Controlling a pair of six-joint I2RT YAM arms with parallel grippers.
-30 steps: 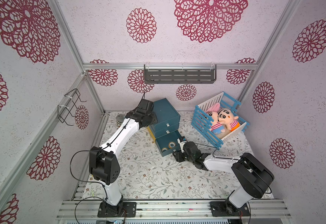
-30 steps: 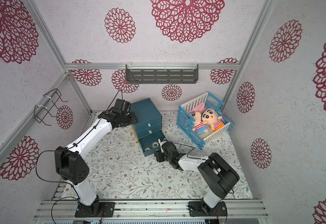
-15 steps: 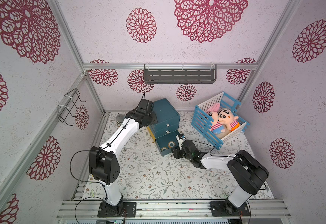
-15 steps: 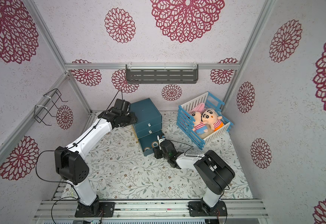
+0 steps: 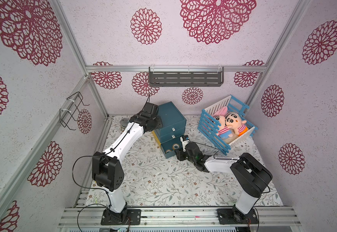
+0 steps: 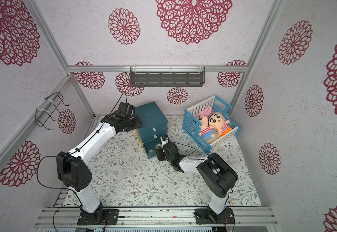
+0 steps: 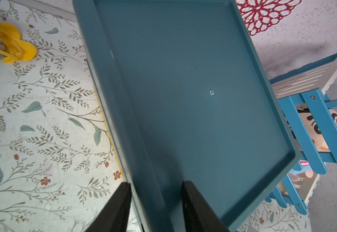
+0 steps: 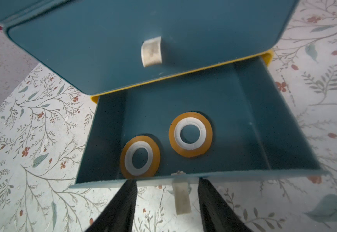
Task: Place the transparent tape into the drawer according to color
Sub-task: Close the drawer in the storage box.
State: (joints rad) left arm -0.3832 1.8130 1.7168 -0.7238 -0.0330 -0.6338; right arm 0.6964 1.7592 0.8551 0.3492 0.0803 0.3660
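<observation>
- A table [image 5: 163, 180] covered with a leaf-printed cloth was seen in both top views, with both arms mounted at its near edge.
- A blue-and-white slatted crate [image 5: 209, 125] was set at the far right of the table, and two plush dolls [image 5: 233, 123] were laid in it.
- A teal drawer cabinet [image 5: 170, 118] was placed to the left of the crate, near the back wall; its two upper drawers were shut.
- The bottom drawer [image 8: 274, 130] was pulled out towards the right arm.
- The left claw [image 7: 155, 182] was set at the cabinet's top edge, one finger outside the wall and one over the top. Whether the edge was pinched could not be told.
- The right claw [image 8: 166, 180] was held open at the drawer front, its fingers apart on both sides of the handle.
- Two yellow-orange rolls of transparent tape [image 8: 190, 146] [image 8: 128, 158] were laid flat inside the open drawer, side by side but apart.
- A pale tab handle [image 8: 181, 197] was seen on the drawer front, untouched by either finger.
</observation>
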